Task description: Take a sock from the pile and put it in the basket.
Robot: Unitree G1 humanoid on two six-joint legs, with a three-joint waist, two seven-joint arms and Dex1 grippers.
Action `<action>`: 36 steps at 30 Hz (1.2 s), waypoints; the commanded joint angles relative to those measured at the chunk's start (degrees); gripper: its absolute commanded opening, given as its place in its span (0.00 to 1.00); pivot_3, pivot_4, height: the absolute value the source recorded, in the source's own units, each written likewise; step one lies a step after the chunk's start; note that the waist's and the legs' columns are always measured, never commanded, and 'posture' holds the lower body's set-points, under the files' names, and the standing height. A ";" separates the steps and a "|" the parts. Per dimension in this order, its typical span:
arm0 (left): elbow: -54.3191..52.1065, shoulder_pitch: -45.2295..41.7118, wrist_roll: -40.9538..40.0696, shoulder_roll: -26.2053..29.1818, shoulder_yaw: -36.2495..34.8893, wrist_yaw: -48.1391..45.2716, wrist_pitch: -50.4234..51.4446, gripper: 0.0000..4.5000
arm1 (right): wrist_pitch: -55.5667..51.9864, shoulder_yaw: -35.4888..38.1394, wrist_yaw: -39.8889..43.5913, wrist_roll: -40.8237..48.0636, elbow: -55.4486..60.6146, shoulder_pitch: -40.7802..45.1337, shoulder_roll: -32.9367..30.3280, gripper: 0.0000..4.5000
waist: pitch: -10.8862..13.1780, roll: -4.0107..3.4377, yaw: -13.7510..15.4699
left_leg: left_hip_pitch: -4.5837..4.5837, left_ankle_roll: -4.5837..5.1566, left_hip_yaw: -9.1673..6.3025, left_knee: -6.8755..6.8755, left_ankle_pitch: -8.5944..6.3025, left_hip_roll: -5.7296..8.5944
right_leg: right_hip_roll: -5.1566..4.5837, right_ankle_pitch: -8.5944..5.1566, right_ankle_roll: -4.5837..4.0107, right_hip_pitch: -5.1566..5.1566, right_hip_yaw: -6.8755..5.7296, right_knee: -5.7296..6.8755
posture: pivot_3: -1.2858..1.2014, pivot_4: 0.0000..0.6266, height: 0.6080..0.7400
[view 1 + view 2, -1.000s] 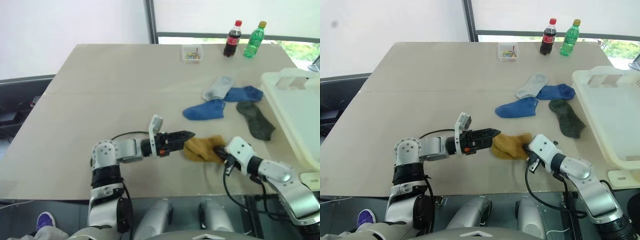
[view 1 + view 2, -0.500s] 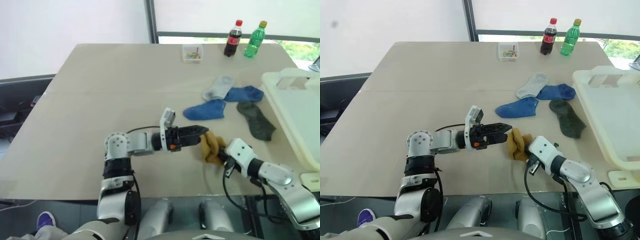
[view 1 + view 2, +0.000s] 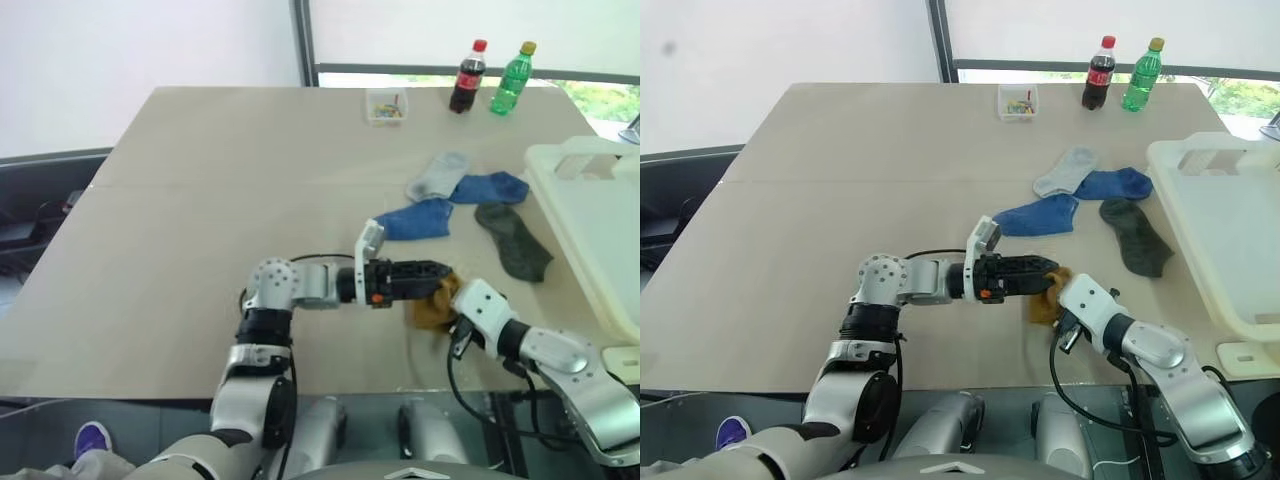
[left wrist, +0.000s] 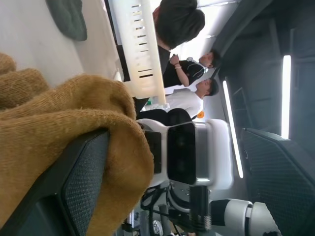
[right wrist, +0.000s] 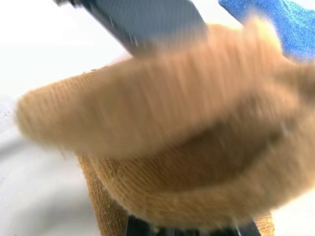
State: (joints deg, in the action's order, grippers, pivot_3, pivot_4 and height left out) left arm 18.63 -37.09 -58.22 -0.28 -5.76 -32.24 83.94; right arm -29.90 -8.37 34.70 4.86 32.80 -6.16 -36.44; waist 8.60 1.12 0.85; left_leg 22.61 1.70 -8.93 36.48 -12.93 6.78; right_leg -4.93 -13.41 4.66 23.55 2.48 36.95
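Mustard sock (image 3: pixel 433 306) is sitting bunched up near front edge of the surface (image 3: pixel 200 200), between both end effectors. Right end effector (image 3: pixel 450 312) is pinching the sock's near side, fingers pressed together on the fabric; in the right wrist view the ochre knit (image 5: pixel 187 147) is bulging over its tips. Left end effector (image 3: pixel 432 278) is lying level w/ fingers spread, pushing into the sock's left side; in the left wrist view one dark finger (image 4: pixel 74 187) is sitting under a fold of the fabric. Rest of the pile is lying further back: blue sock (image 3: pixel 415 219), second blue sock (image 3: pixel 490 187), grey sock (image 3: pixel 438 175), dark grey-green sock (image 3: pixel 512 240). The basket (image 3: pixel 590 220) is standing at the right edge, well apart from the mustard sock.
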 commanded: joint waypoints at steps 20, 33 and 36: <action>8.56 -2.93 12.89 -2.40 6.62 -7.51 -9.96 1.00 | -8.25 18.61 1.29 13.13 18.77 -11.22 0.21 0.03 | 0.00 -0.01 0.33 | 0.09 0.07 -0.10 0.06 0.01 0.02 | -0.05 0.00 0.03 -0.01 -0.10 -0.02 | 0.52 0.24 1.00; -8.96 2.38 13.53 5.35 11.82 -20.16 -17.33 1.00 | -18.96 21.84 -10.26 22.32 20.83 -7.33 8.38 0.64 | 0.02 -0.09 0.00 | 0.10 0.22 -0.07 0.07 -0.08 -0.02 | -0.05 0.00 0.01 0.05 -0.03 -0.01 | 0.52 0.24 1.00; -14.56 4.79 14.33 8.72 12.98 -23.41 -21.56 1.00 | -22.00 20.02 -11.97 23.98 19.29 -3.69 9.51 0.64 | 0.03 -0.12 -0.09 | 0.11 0.21 -0.06 0.03 -0.07 -0.04 | -0.07 0.00 -0.01 0.08 -0.01 0.00 | 0.52 0.24 1.00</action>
State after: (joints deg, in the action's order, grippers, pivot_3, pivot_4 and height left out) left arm 8.24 -32.85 -43.64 7.96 6.47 -53.18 64.78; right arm -50.56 12.20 23.87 27.47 51.70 -11.06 -27.28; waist 8.63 1.00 0.76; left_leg 22.72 1.79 -8.97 36.50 -12.93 6.73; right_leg -5.03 -13.41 4.64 23.63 2.49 36.94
